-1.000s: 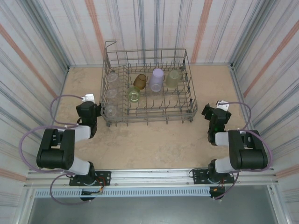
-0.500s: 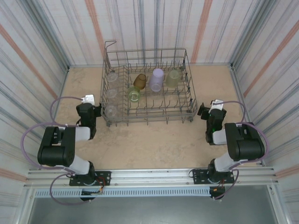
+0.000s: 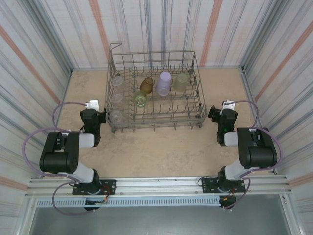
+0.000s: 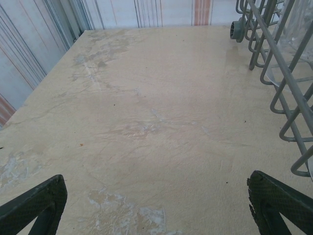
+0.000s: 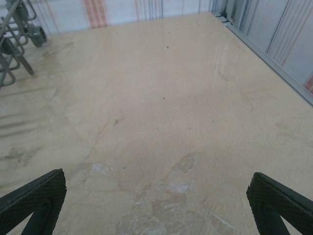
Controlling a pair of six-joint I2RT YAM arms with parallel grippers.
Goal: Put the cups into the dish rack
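Observation:
The grey wire dish rack (image 3: 196, 98) stands at the middle back of the table. Inside it are a lavender cup (image 3: 164, 82), an amber cup (image 3: 146, 84), a yellow-green cup (image 3: 141, 100), a pale cup (image 3: 182, 82) and clear cups (image 3: 116, 99) down the left column. My left gripper (image 3: 93, 108) sits low beside the rack's front left corner, open and empty; its wrist view has bare table between the fingertips (image 4: 41, 198) and the rack's wires (image 4: 288, 98) at right. My right gripper (image 3: 221, 111) sits off the rack's front right corner, open over bare table (image 5: 156, 203).
Striped walls close the table in on three sides. A metal rail (image 5: 274, 56) runs along the right edge. A rack wheel (image 5: 36, 34) shows at far left in the right wrist view. Bare beige tabletop (image 3: 161, 149) lies between the rack and the arm bases.
The right arm has pulled in to the left, nearer the rack's front right corner. The left arm has barely shifted. Both grippers stay open.

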